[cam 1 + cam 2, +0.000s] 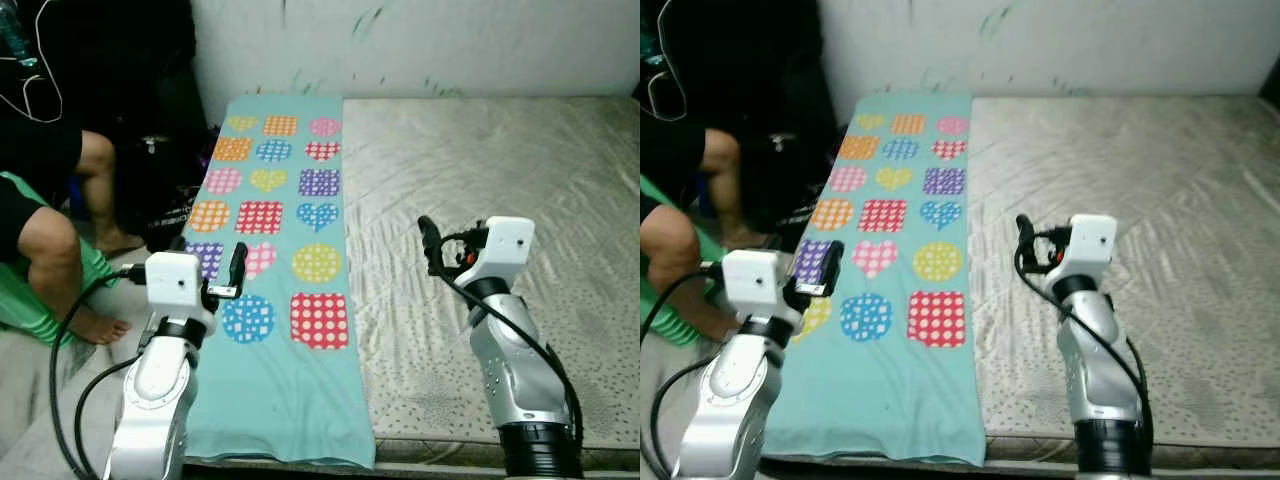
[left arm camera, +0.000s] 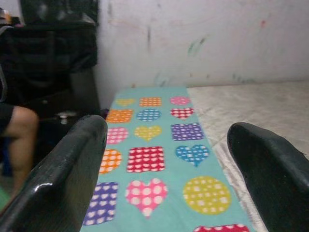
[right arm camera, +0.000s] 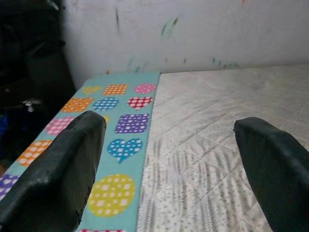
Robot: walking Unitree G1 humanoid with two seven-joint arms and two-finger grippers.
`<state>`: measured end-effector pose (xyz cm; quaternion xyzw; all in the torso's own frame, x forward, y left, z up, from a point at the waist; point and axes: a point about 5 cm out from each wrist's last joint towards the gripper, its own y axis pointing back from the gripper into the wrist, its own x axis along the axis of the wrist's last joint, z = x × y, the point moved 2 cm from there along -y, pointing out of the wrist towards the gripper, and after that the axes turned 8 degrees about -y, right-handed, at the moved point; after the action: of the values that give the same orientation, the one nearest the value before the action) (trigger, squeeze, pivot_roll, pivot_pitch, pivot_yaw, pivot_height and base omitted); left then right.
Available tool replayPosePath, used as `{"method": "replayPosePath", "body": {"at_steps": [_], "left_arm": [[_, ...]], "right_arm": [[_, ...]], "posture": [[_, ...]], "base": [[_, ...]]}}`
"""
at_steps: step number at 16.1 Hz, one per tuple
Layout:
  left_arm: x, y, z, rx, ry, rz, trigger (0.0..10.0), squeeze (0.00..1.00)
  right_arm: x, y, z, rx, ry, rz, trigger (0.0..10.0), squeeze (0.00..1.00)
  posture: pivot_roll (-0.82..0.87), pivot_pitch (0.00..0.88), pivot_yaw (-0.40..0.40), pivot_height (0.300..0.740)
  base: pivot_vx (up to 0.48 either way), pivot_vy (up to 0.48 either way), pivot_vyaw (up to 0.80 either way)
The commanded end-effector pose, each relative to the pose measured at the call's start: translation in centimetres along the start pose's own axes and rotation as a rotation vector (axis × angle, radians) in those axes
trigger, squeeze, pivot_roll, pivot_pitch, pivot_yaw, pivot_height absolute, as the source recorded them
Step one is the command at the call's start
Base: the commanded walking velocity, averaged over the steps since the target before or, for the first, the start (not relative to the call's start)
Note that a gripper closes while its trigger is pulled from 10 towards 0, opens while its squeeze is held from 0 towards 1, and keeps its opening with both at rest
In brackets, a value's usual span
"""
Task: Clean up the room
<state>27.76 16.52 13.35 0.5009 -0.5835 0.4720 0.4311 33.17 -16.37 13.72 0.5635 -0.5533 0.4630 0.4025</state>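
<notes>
I see a teal cloth with dotted hearts, squares and circles lying flat along the quilted mattress's left edge. My left gripper and right gripper hover released, holding nothing.

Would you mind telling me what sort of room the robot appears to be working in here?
Most likely a bedroom: a bare quilted mattress lies against a scuffed white wall, with a teal patterned sheet spread along its left side, and a person sits beside it.
</notes>
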Motion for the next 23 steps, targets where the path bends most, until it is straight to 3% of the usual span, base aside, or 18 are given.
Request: {"method": "replayPosePath", "body": {"at_steps": [1, 9, 23], "left_arm": [[-0.3, 0.9, -1.7, 0.067, -0.037, -0.012, 10.0, 0.0], [-1.4, 0.9, -2.2, 0.16, -0.07, -0.077, 10.0, 0.0], [-1.3, -0.1, -1.7, 0.155, -0.07, -0.074, 10.0, 0.0]], "right_arm": [[0.0, 0.3, -1.1, 0.037, 0.005, -0.003, 10.0, 0.0], [-0.5, 0.7, -1.5, 0.062, 0.026, -0.022, 10.0, 0.0], [-0.5, 0.2, -1.9, 0.089, 0.042, -0.019, 10.0, 0.0]], "posture": [[-0.14, 0.0, 0.038, 0.74], [-0.14, 0.0, 0.029, 0.74], [-0.15, 0.0, 0.028, 0.74]], "base": [[0.0, 0.0, 0.0], [0.0, 0.0, 0.0], [0.0, 0.0, -0.15]]}}
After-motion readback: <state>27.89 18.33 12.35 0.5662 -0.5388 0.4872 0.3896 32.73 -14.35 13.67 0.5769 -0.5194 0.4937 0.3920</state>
